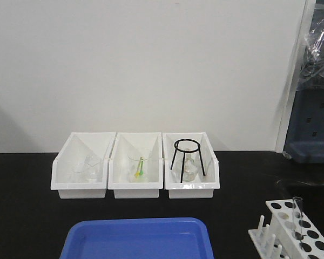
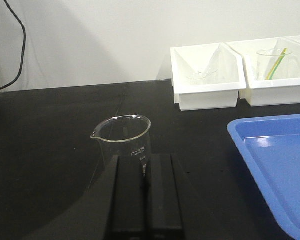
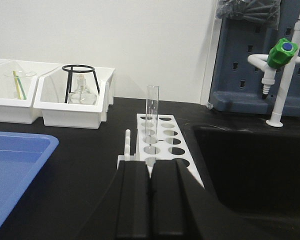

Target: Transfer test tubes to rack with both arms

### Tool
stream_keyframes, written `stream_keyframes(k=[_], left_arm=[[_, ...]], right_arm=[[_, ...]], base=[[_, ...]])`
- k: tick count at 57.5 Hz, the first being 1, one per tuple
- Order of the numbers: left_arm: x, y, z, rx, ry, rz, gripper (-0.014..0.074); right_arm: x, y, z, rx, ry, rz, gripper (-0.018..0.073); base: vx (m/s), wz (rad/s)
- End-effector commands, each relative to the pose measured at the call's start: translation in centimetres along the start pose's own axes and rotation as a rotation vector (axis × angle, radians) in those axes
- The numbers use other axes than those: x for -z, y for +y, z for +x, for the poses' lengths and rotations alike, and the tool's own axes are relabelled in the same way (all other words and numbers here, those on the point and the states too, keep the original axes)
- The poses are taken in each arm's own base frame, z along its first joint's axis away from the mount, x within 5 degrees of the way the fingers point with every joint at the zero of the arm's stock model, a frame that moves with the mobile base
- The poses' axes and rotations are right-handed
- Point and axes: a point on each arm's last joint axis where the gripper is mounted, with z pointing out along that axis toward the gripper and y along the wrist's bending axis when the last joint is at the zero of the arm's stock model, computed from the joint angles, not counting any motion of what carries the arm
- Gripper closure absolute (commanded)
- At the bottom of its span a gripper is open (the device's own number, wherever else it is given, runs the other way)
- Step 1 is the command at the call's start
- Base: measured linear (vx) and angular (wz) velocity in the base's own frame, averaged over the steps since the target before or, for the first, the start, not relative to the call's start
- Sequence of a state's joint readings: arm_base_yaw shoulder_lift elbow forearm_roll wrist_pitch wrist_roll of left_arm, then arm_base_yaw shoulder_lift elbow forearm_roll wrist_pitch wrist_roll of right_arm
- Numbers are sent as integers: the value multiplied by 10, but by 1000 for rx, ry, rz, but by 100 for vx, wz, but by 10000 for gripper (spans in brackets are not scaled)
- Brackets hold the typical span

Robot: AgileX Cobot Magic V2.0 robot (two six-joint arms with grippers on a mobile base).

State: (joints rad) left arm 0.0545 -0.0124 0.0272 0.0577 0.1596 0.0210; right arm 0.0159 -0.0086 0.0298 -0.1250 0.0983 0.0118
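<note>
Just ahead of right gripper [image 3: 150, 200] — test tube [image 3: 152, 107].

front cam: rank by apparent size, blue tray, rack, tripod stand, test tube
1. blue tray, though cropped
2. rack, also cropped by the frame
3. tripod stand
4. test tube
Tray and rack sit nearer the camera, so true sizes stay unsure.
</note>
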Motion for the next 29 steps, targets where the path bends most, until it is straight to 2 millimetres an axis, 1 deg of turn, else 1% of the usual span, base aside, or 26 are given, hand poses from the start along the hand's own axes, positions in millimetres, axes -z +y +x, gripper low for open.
stream_keyframes(k=[1, 29], left_arm=[[3, 1, -17, 12, -120, -3, 601], [3, 1, -17, 12, -120, -3, 601]], right_arm=[[1, 0, -3, 1, -78, 6, 571], [1, 0, -3, 1, -78, 6, 568]], base=[[0, 0], [0, 0]])
